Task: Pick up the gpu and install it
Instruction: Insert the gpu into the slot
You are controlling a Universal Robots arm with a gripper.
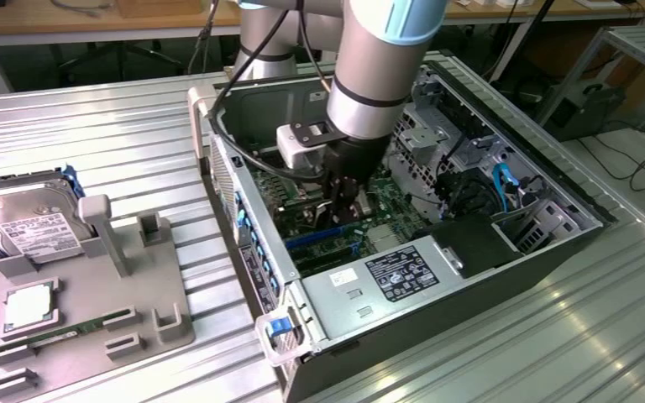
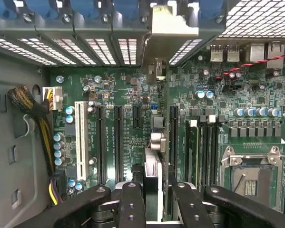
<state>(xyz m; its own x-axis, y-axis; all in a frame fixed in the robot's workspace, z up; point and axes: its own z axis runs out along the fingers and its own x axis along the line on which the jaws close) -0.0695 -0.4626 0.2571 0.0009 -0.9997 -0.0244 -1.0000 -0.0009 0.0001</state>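
Observation:
In the wrist view the gpu (image 2: 152, 178) is seen edge-on, a thin card standing upright over the green motherboard (image 2: 128, 95). It runs between two black expansion slots toward the case's rear wall. Its silver bracket (image 2: 173, 23) sits at the slotted rear openings. My gripper (image 2: 156, 205) is shut on the gpu, one black finger (image 2: 132, 204) on each side of it. In the exterior view my gripper (image 1: 341, 201) reaches down inside the open computer case (image 1: 300, 285), low over the motherboard, with the card's dark edge (image 1: 325, 220) under it.
A grey holder (image 1: 132, 311) at the exterior view's left carries a silver hard drive (image 1: 31, 227), a processor (image 1: 28, 306) and a green memory stick (image 1: 70, 330). Inside the case are the power supply (image 1: 401, 273), blue cables (image 1: 506, 189), a yellow-black cable bundle (image 2: 28, 102) and the processor socket (image 2: 250, 176).

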